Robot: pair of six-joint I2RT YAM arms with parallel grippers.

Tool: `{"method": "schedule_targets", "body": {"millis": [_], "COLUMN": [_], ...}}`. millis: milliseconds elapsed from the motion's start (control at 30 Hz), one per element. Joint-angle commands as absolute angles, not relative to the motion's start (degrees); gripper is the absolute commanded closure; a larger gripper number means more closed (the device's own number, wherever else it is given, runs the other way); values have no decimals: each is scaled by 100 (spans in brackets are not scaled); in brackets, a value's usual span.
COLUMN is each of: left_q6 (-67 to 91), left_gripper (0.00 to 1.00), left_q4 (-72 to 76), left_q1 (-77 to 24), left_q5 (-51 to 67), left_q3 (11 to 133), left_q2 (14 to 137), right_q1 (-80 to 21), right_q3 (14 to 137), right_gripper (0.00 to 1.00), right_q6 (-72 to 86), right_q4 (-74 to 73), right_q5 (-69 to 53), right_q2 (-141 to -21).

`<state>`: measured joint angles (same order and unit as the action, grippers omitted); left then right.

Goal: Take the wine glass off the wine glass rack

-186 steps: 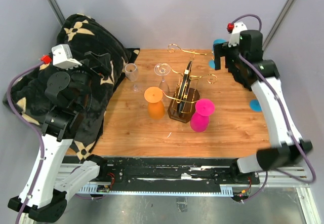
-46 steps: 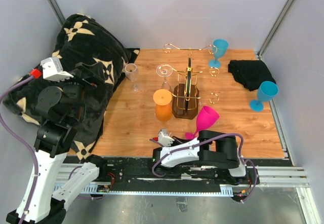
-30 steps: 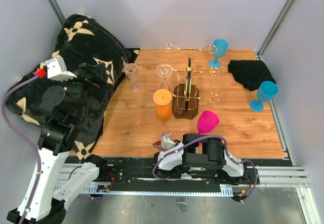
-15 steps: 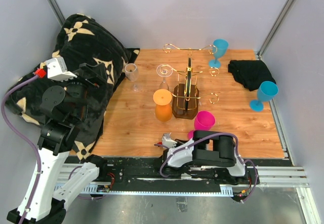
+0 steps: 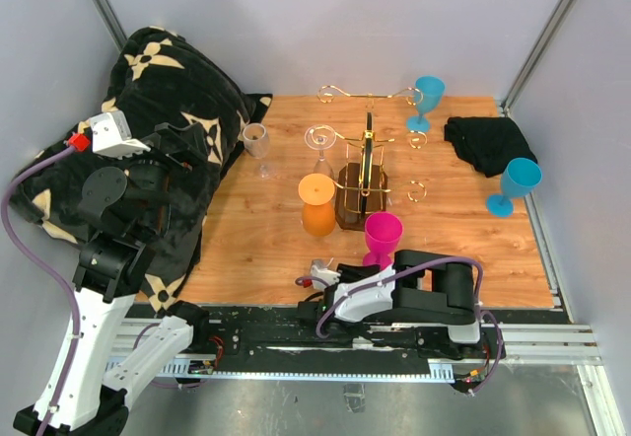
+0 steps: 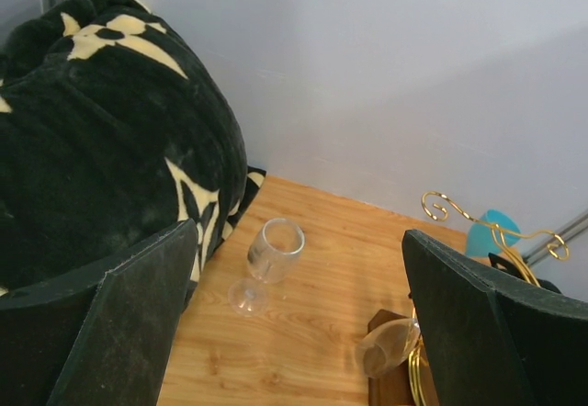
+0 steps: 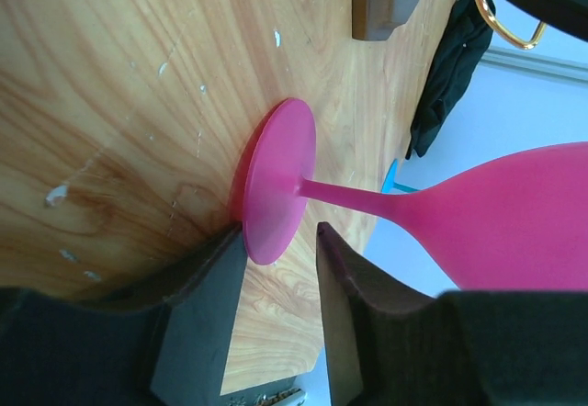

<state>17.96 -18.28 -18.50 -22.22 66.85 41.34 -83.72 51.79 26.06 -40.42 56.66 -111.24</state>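
The pink wine glass (image 5: 383, 233) stands upright on the table just in front of the wine glass rack (image 5: 362, 187), a gold wire stand on a dark wooden base. In the right wrist view its round foot (image 7: 276, 181) rests on the wood. My right gripper (image 7: 278, 231) is open, its fingers either side of the foot's near rim, with a gap on one side. In the top view this gripper (image 5: 367, 266) lies low at the table's front edge. My left gripper (image 6: 303, 332) is open and empty, high above the table's left side.
An orange glass (image 5: 317, 204) and a clear glass (image 5: 317, 143) hang upside down on the rack. Another clear glass (image 5: 256, 146) stands near the dark patterned blanket (image 5: 168, 91). Blue glasses (image 5: 427, 101) (image 5: 515, 184) flank a black cloth (image 5: 488, 142) at the right.
The pink glass has gone from tilted to upright and shifted slightly left. My right gripper's jaws have parted from its foot. The left arm has not moved.
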Motion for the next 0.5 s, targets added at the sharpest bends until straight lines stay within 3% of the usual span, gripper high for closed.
{"method": "schedule_targets", "body": {"millis": [0,167,467], "left_q6": [1654,1566,1630], "left_gripper": [0,0,1], "left_q4": [-1833,-1891,-2028], "left_q1": [-1830,-1830,-1831], "left_q5": [-2318,-2367,-2005], "left_q3": [6875,6899,6876], "left_q2": [4130,4130,4329], "right_q1": [-8428,-8808,-9754], "right_q3": [5265,5509,6410], "right_gripper": [55,44,41], "right_q6": [2968,3195,3331], "right_q4": [-2124,-2474,-2961], "right_q5": [3029,2677,1793], "right_q2": [-11382,-11057,-10456]}}
